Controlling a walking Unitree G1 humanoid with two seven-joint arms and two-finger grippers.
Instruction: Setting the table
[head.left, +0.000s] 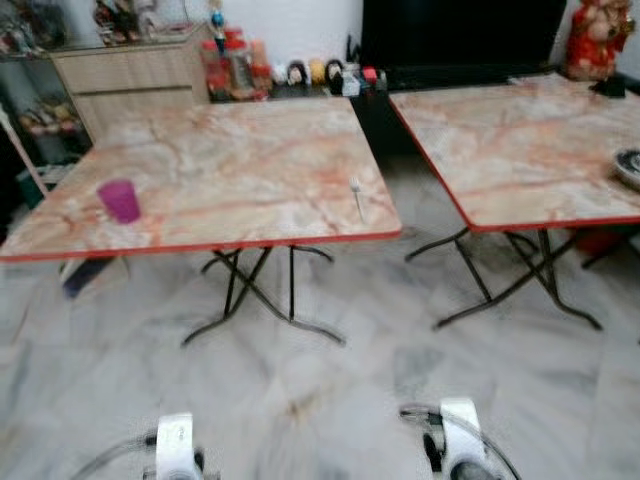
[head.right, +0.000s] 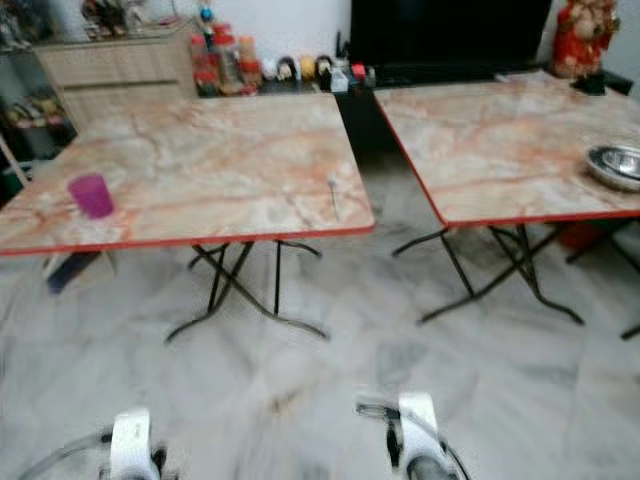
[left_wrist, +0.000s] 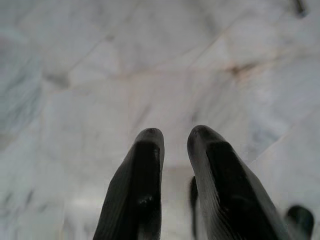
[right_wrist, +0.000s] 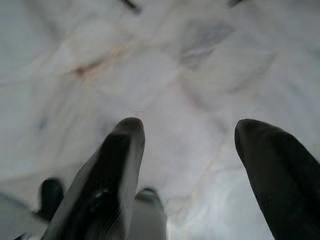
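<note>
Two folding tables with marble-patterned tops and red edges stand ahead. On the left table a purple cup stands near the front left corner, and a fork lies near the front right edge. A metal bowl sits on the right table at its right side. Both arms hang low over the floor, well short of the tables: left arm, right arm. My left gripper has its fingers nearly together, holding nothing. My right gripper is open and empty.
Grey marble floor lies between me and the tables. A narrow gap separates the two tables. Behind them are a wooden cabinet, a low shelf with jars and small figures, and a dark screen. A red figurine stands at the back right.
</note>
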